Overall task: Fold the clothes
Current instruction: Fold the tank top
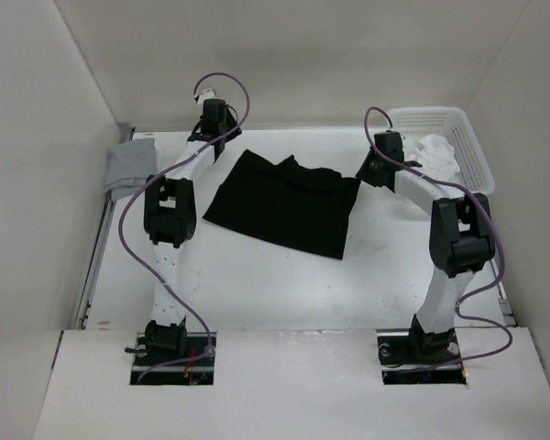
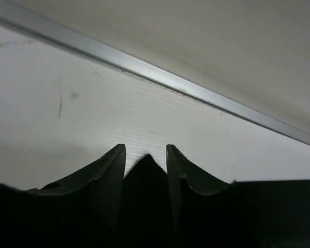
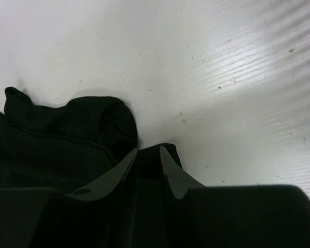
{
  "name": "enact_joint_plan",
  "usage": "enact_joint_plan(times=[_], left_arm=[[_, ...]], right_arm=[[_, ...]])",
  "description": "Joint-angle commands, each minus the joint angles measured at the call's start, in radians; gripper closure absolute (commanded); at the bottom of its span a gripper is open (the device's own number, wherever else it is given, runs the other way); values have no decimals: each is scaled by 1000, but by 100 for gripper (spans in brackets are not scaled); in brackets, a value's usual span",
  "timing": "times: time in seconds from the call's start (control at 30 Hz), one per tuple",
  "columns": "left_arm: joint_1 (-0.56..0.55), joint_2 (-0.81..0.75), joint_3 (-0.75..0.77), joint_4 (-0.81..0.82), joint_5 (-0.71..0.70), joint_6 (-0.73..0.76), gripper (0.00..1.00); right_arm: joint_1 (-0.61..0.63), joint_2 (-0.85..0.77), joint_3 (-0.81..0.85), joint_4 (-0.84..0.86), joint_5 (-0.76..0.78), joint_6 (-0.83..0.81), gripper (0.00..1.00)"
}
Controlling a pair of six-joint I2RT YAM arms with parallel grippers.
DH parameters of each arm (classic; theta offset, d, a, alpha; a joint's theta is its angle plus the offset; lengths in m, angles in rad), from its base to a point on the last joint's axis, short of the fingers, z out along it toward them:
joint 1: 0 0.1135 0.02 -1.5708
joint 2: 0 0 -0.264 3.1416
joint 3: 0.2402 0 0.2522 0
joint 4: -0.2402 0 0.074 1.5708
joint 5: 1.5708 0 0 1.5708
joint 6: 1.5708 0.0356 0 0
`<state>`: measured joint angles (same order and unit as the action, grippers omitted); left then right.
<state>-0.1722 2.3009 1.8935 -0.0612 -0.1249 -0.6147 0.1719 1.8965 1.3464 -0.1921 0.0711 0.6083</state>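
Observation:
The clothes, one black garment, lie spread on the white table between the two arms, with a fold ridge along the far edge. My left gripper is at the garment's far left corner. In the left wrist view its jaws stand apart, and a point of black fabric lies between them without filling the gap. My right gripper is at the far right corner. Its jaws are also parted over a strip of the fabric, which bunches to the left.
A white basket holding a white cloth stands at the back right. A small grey cloth lies at the back left by the wall. A metal rail runs along the table's far edge.

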Motion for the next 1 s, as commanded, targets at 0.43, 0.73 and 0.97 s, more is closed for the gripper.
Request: enact_joint_plan(times=[0.43, 0.73, 0.97], left_arm=[[-72, 270, 372, -226, -24, 325, 55], [-65, 324, 391, -203, 19, 311, 58], [-66, 357, 412, -201, 45, 316, 78]], right_arm=[[-4, 53, 22, 19, -10, -5, 59], [-4, 62, 45, -9, -8, -5, 80], [-4, 59, 42, -17, -2, 4, 88]])
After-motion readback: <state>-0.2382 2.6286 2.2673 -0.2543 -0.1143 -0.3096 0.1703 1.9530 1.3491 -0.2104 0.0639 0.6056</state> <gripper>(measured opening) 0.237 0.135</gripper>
